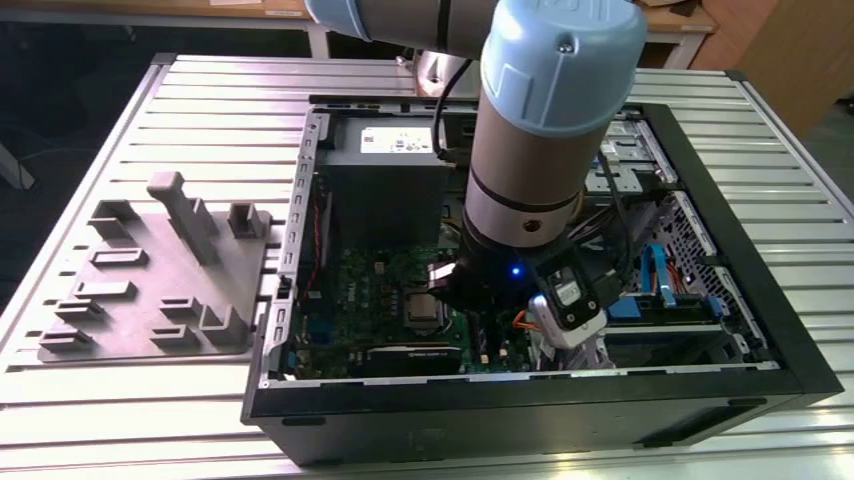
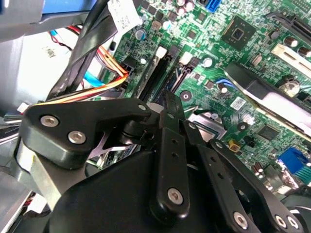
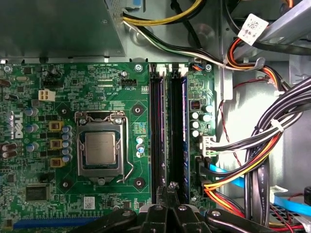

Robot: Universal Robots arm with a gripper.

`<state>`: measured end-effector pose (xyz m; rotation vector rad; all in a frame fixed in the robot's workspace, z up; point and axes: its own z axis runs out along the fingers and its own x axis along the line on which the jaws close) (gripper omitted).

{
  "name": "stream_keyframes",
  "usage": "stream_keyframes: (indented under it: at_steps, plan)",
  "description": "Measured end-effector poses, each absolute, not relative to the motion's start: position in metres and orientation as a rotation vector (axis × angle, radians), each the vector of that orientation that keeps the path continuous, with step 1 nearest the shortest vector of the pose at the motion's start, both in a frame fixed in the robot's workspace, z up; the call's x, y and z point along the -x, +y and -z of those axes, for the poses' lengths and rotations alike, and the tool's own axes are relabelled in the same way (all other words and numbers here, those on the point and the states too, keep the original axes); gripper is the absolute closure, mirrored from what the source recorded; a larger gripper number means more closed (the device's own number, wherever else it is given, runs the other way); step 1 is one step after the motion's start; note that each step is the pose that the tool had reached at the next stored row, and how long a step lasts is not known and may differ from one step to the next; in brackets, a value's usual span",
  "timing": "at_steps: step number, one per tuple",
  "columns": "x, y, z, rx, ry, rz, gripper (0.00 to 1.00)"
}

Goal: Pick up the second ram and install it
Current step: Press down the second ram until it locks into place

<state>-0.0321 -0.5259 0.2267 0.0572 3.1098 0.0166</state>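
— Fingers (image 3: 167, 190) pressed together, nothing pinched between them; the gripper (image 2: 165, 114) hangs low over the memory slots (image 3: 168, 131).

— And the second ram?

— Second ram (image 3: 177, 131) stands seated in a slot just beside the CPU socket (image 3: 100, 148), directly under the fingertips.

— Around that?

— Green motherboard (image 1: 374, 290) inside the open computer case (image 1: 747, 290); grey moulded tray (image 1: 160, 280) on the slatted table (image 1: 80, 130) at the exterior view's left.

I see a ribbed silver metal desk (image 1: 200, 90) carrying a grey moulded plastic tray (image 1: 147, 290) beside an open black computer case (image 1: 534, 410).
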Motion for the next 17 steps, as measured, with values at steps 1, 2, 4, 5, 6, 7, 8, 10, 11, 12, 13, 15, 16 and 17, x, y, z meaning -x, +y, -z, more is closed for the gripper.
stream_keyframes:
  at_steps: [1, 2, 4, 5, 6, 7, 8, 10, 11, 12, 13, 15, 16, 17]
  plan:
    - [0.0321, -0.5260, -0.2265, -0.057, 3.110, -0.016, 0.90]
    - [0.0321, -0.5260, -0.2265, -0.057, 3.110, -0.016, 0.90]
    - [0.0321, -0.5259, -0.2260, -0.057, 3.110, -0.017, 0.90]
    - [0.0320, -0.5259, -0.2248, -0.057, 3.110, -0.017, 0.90]
    - [0.0320, -0.5259, -0.2235, -0.057, 3.110, -0.017, 0.90]
    - [0.0320, -0.5259, -0.2230, -0.057, 3.110, -0.017, 0.90]
    - [0.0320, -0.5260, -0.2230, -0.057, 3.110, -0.016, 0.90]
    - [0.0321, -0.5260, -0.2230, -0.057, 3.110, -0.016, 0.90]
    - [0.0321, -0.5260, -0.2229, -0.057, 3.110, -0.016, 0.90]
    - [0.0320, -0.5259, -0.2221, -0.057, 3.110, -0.017, 0.90]
    - [0.0320, -0.5259, -0.2212, -0.057, 3.110, -0.017, 0.90]
    - [0.0320, -0.5259, -0.2211, -0.057, 3.110, -0.017, 0.90]
    - [0.0320, -0.5260, -0.2211, -0.057, 3.110, -0.016, 0.90]
    - [0.0320, -0.5260, -0.2211, -0.057, 3.110, -0.016, 0.90]
